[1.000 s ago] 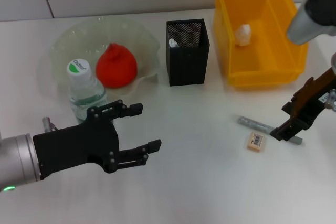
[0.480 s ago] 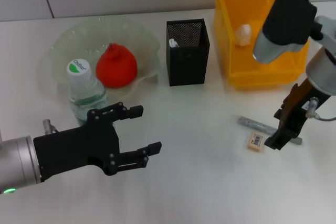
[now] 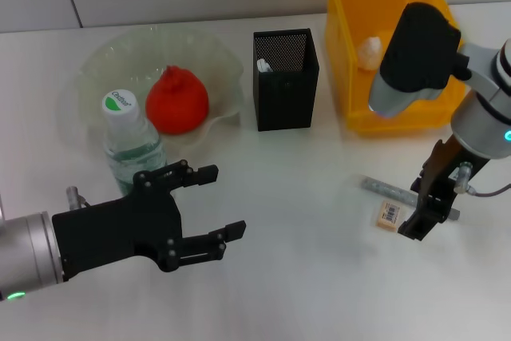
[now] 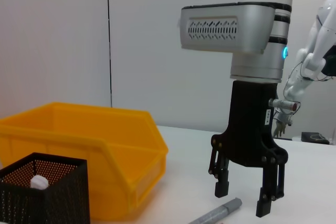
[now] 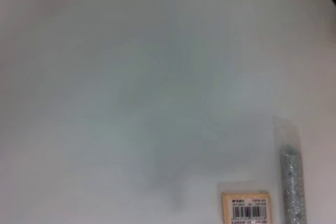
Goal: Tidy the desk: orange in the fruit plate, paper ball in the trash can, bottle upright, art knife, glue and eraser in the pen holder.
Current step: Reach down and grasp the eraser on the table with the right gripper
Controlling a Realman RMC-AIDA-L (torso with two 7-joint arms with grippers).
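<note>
My worry here is the eraser [image 3: 389, 215] — it lies flat on the desk [image 3: 319, 277], just beside the grey art knife [image 3: 399, 194], and my right gripper [image 3: 421, 217] hangs over both. If I drop off-centre, I judge one finger could land on the knife or nudge the eraser sideways, and a block this small and low could easily squirt out as the fingers close. In the left wrist view the right gripper [image 4: 244, 198] has its fingers spread apart, tips above the desk, holding nothing and touching nothing, the knife [image 4: 216, 214] lying under them. My left gripper [image 3: 200, 213] hangs open and empty in front of the standing bottle [image 3: 129, 137]. The orange [image 3: 176, 101] sits in the plate [image 3: 104, 57], the paper ball [image 3: 370, 52] in the yellow bin [image 3: 351, 77], and the pen holder [image 3: 285, 79] stands between them.
</note>
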